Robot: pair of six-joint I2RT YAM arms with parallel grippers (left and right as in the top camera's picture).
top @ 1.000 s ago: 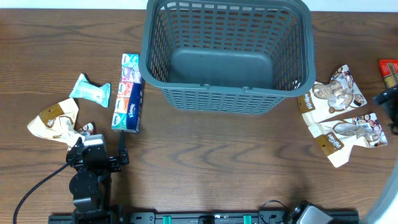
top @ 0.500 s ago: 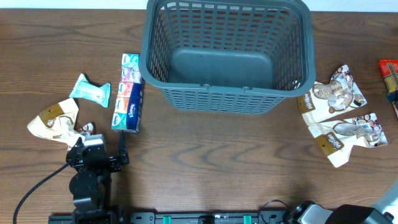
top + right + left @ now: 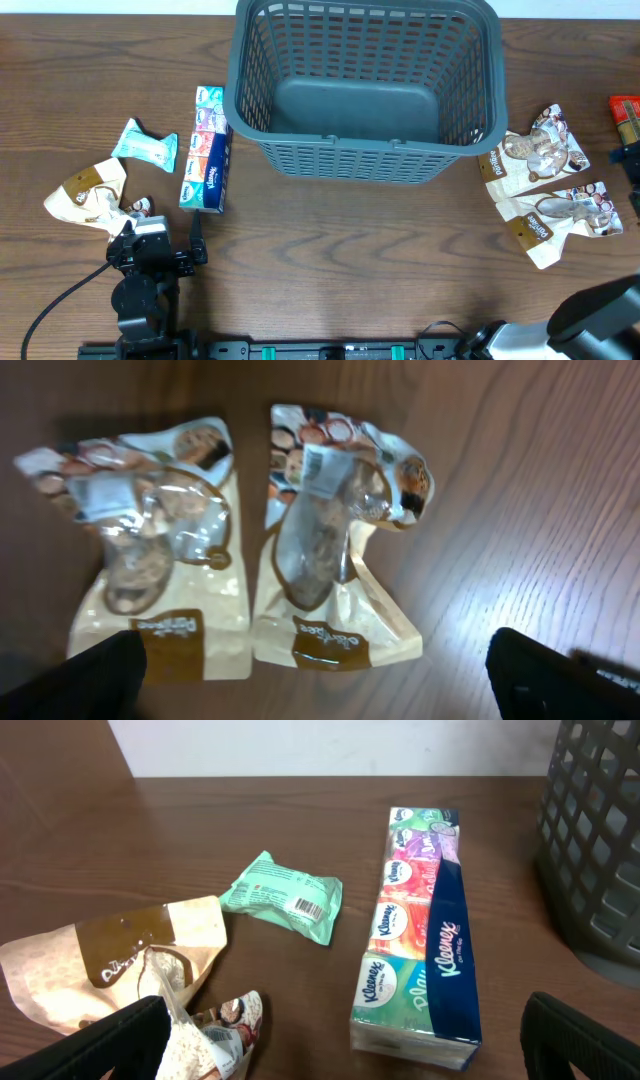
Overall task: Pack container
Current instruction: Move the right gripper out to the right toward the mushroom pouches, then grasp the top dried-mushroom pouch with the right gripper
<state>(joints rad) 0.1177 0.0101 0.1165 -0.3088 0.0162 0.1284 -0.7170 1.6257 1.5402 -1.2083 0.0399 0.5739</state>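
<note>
The dark grey lattice basket (image 3: pixel 365 150) stands empty at the back middle; its wall shows in the left wrist view (image 3: pixel 600 830). My left gripper (image 3: pixel 160 240) is open and empty raised above the table at the front left (image 3: pixel 345 1045), with a Kleenex multipack (image 3: pixel 206 150) (image 3: pixel 420 930), a mint green packet (image 3: pixel 145 143) (image 3: pixel 283 898) and a beige snack pouch (image 3: pixel 88 192) (image 3: pixel 110 960) in front of it. My right gripper (image 3: pixel 320 675) is open and empty above two beige snack pouches (image 3: pixel 150 550) (image 3: pixel 335 540), which lie right of the basket (image 3: pixel 535 150) (image 3: pixel 560 215).
A red package (image 3: pixel 625 115) lies at the far right edge. My right arm (image 3: pixel 600 310) shows as a blurred shape at the bottom right corner. A black cable (image 3: pixel 60 300) runs from the left arm across the front left.
The right arm has moved: its dark part at the right edge has shrunk and a blurred arm link has come into the bottom right corner. The left arm and all packets are unchanged.
</note>
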